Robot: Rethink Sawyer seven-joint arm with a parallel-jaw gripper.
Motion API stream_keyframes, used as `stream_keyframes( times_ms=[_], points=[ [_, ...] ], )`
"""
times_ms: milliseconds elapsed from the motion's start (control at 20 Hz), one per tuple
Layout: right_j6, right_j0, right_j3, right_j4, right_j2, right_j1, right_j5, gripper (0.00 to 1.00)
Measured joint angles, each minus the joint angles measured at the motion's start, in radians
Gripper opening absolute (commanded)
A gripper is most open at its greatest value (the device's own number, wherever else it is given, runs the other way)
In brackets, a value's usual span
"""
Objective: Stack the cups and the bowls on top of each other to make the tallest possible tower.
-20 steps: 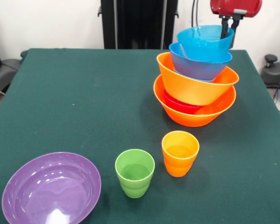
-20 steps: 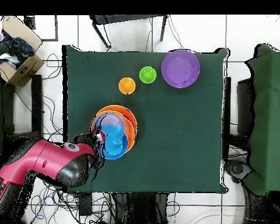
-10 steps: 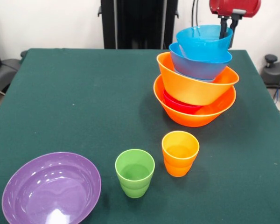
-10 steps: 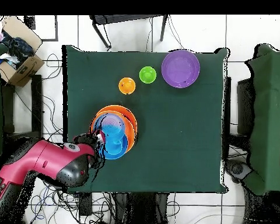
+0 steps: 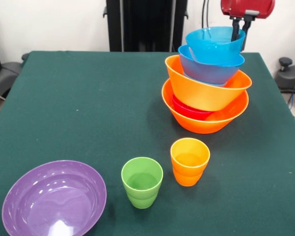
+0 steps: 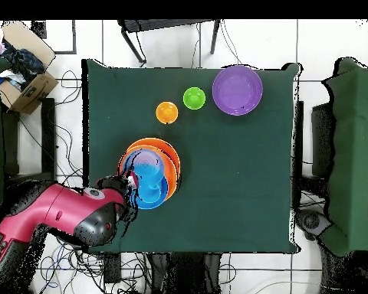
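Gripper point(image 5: 239, 30) fingers straddle the far rim of the top blue bowl point(image 5: 215, 43), one inside and one outside; whether they are pinching it cannot be made out. From left to right on the green table point(image 5: 78, 108): a wide purple bowl point(image 5: 54, 198) at the near edge, a green cup point(image 5: 142, 181), an orange cup point(image 5: 189, 160), then the leaning tower point(image 5: 206, 83) of nested bowls on a large orange bowl point(image 5: 204, 118). These glossy plastic pieces look light, stiff and slippery; thin rims seem the best hold.
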Motion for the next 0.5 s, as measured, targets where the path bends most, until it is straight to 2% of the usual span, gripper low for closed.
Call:
stream_keyframes(
  times_ms=[500],
  points=[
    [0.0,0.005,0.002,0.006,0.011,0.0,0.0,0.0]
  ],
)
